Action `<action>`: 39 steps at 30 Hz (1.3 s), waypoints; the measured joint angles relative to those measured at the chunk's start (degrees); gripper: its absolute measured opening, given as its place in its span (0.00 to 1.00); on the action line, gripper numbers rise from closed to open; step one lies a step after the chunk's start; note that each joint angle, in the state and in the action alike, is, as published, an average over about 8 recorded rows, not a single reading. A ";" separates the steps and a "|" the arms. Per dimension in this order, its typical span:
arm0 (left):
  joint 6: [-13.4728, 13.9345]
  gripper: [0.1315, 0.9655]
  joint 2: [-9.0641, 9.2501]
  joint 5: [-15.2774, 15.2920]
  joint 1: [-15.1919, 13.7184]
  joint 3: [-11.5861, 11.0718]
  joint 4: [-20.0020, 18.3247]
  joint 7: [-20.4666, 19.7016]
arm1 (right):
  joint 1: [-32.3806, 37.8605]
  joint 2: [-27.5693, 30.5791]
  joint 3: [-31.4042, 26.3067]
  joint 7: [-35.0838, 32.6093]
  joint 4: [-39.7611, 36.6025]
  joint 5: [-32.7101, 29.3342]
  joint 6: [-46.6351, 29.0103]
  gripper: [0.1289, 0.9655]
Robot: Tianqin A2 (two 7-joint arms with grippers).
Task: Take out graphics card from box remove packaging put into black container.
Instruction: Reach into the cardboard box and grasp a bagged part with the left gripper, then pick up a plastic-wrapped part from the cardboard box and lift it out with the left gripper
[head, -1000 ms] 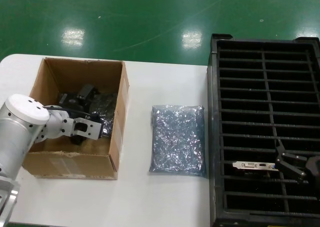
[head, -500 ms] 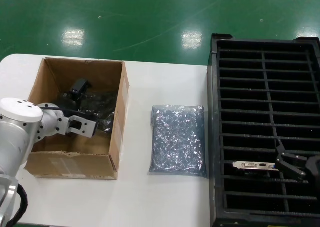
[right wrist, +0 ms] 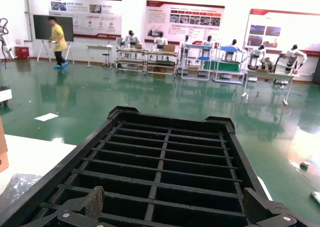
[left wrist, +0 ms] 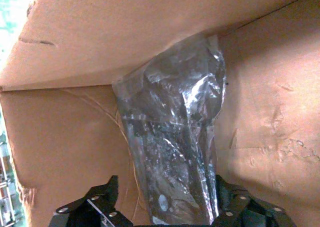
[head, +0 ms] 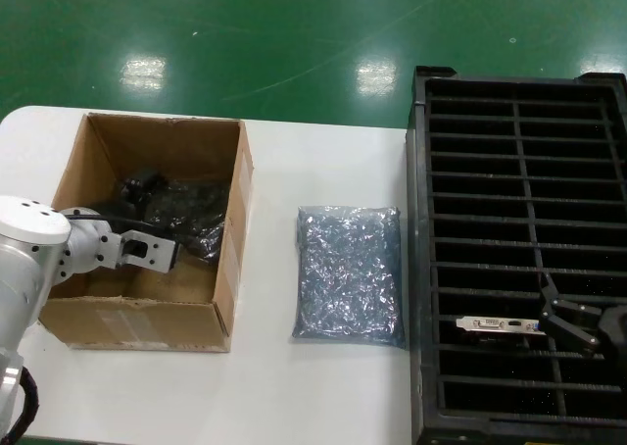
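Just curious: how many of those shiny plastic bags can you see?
2: a flat bluish bag on the table between box and black tray, and a crinkly dark one inside the box. Others may hide beneath.

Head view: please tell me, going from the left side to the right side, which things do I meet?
Left gripper reaching into the box → flat bluish-grey bag lying on the white table → graphics card in the black container → right gripper.
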 joint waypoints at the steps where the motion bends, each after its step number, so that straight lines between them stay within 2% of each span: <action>1: -0.02 0.68 -0.05 -0.19 0.04 -0.16 -0.02 0.25 | 0.00 0.00 0.00 0.00 0.00 0.00 0.00 1.00; 5: -0.11 0.57 -0.14 -1.16 0.23 -1.05 -0.11 1.77 | 0.00 0.00 0.00 0.00 0.00 0.00 0.00 1.00; 9: -0.21 0.57 -0.16 -1.97 0.36 -1.79 -0.12 3.05 | 0.00 0.00 0.00 0.00 0.00 0.00 0.00 1.00; 17: 0.09 0.32 -0.31 -2.36 0.38 -2.07 -0.05 3.49 | 0.00 0.00 0.00 0.00 0.00 0.00 0.00 1.00; 18: 0.18 0.32 -0.34 -2.33 0.37 -2.02 -0.05 3.37 | 0.00 0.00 0.00 0.00 0.00 0.00 0.00 1.00; 26: 0.90 0.14 -0.79 -2.14 0.28 -1.76 -0.14 2.60 | 0.00 0.00 0.00 0.00 0.00 0.00 0.00 1.00; 35: 1.54 0.03 -1.21 -3.02 -0.08 -2.56 -0.40 3.92 | 0.00 0.00 0.00 0.00 0.00 0.00 0.00 1.00; 39: 1.75 0.03 -1.30 -3.98 -0.29 -3.50 -0.63 5.59 | 0.00 0.00 0.00 0.00 0.00 0.00 0.00 1.00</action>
